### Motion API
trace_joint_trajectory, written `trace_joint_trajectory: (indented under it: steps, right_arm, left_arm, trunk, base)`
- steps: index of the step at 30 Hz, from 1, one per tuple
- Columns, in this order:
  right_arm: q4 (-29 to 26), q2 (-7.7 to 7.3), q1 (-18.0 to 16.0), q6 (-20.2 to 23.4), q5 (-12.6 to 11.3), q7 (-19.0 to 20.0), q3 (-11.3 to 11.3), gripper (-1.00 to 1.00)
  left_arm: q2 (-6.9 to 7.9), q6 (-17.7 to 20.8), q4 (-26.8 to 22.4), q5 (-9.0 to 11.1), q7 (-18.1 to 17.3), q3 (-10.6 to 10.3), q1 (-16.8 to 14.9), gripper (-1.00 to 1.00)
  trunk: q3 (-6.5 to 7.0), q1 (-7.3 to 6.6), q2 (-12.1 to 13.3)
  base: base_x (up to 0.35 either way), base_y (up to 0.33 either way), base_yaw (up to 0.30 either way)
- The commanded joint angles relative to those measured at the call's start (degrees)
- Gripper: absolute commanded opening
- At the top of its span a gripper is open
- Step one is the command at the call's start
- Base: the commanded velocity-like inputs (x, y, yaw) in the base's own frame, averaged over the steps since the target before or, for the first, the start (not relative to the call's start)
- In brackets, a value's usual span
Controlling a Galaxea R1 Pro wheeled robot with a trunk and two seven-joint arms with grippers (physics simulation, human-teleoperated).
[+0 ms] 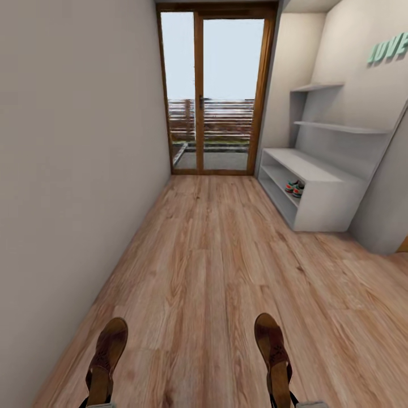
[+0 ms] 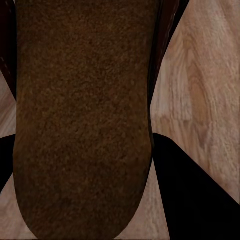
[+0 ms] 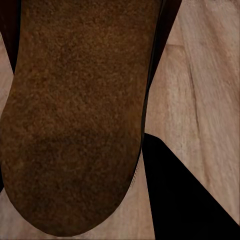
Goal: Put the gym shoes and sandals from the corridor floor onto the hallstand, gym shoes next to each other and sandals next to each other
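Head view: long corridor, wood plank floor [image 1: 215, 255], blank wall [image 1: 73, 170] along the left, glass door with wooden frame [image 1: 218, 90] at the far end, railing visible outside.

Shoe rack [image 1: 317, 192] stands against the right wall, well ahead of the robot. Pale grey unit, flat top, two stepped shelves above it. Gym shoes [image 1: 294, 188] already sit side by side inside its lower open compartment, off the floor. Green lettering [image 1: 388, 50] on the wall above the rack, cut off by the frame edge.

Two sandals at the bottom of the head view, toes pointing down the corridor, well apart from each other. Left sandal [image 1: 106, 360] is on the left arm's side, right sandal [image 1: 273, 357] on the right arm's side. Both look lifted off the floor; neither is near the rack.

Left wrist view: sandal sole [image 2: 82, 120] sits right in front of the camera, dark grainy brown, floor planks behind it. A dark claw finger [image 2: 195, 200] shows beside the sole. Left claw looks clamped on the left sandal.

Right wrist view: same picture, sole [image 3: 75, 115] up close, dark finger [image 3: 185, 195] beside it, planks behind. Right claw looks clamped on the right sandal.

Exact contact points of the fingers on either sandal are hidden behind the soles.
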Motion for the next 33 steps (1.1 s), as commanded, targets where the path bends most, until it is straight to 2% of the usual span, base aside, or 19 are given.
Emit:
trace_joint_trajectory:
  steps: [1, 10, 33]
  right_arm:
    - [0.0, 0.04, 0.0, -0.2, 0.2, 0.4, -0.5, -1.0]
    - [0.0, 0.05, 0.0, -0.2, 0.2, 0.4, -0.5, -1.0]
    - [0.0, 0.07, 0.0, -0.2, 0.2, 0.4, -0.5, -1.0]
  left_arm:
    - [-0.04, -0.2, 0.0, -0.6, -0.3, 0.5, 0.0, -1.0]
    - [-0.05, -0.2, 0.0, -0.6, -0.3, 0.5, 0.0, -1.0]
    - [-0.05, -0.2, 0.0, -0.6, -0.3, 0.5, 0.0, -1.0]
  trunk:
    - [-0.05, 0.02, 0.0]
    - [-0.05, 0.02, 0.0]
    - [-0.05, 0.02, 0.0]
  base:
    - [0.34, 0.0, 0.0]
    - [0.34, 0.0, -0.14]
    - [0.34, 0.0, -0.006]
